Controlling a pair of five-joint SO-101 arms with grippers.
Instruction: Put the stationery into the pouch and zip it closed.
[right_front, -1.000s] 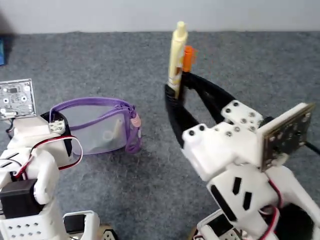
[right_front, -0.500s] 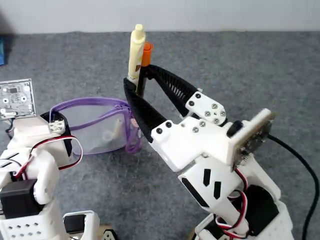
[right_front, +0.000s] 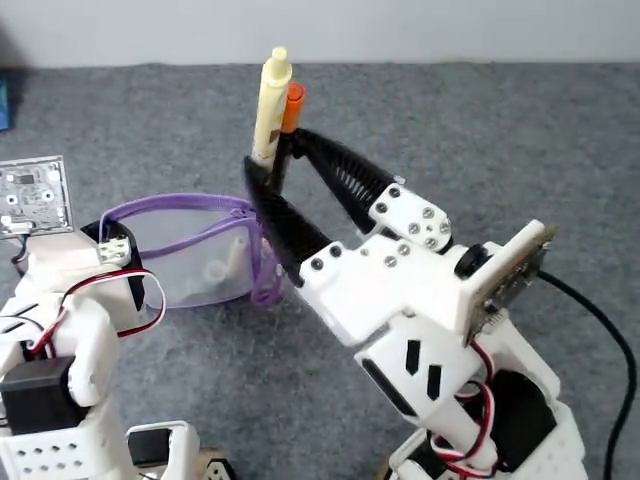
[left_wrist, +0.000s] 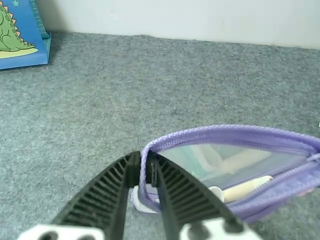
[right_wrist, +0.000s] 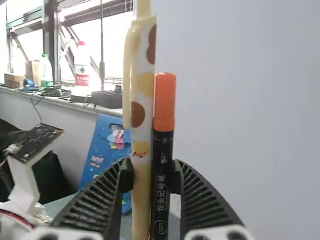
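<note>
A clear pouch with a purple zipper rim (right_front: 190, 245) lies open on the grey carpet, with pale items inside (left_wrist: 235, 175). My left gripper (left_wrist: 142, 167) is shut on the pouch's rim at its left end. My right gripper (right_front: 275, 178) is raised above the pouch's right end, shut on two pens held upright: a cream spotted pen (right_front: 270, 105) and an orange-capped marker (right_front: 291, 110). In the right wrist view the cream pen (right_wrist: 140, 120) and the marker (right_wrist: 162, 150) stand side by side between the fingers.
A blue box with a dinosaur picture (left_wrist: 22, 32) stands at the far left by the wall. Open carpet (right_front: 500, 140) stretches right of the pouch. The right arm's body (right_front: 420, 320) takes up the front right.
My right gripper has carried the two pens leftward, from mid-table to above the pouch's right end. The left gripper and the pouch have stayed put.
</note>
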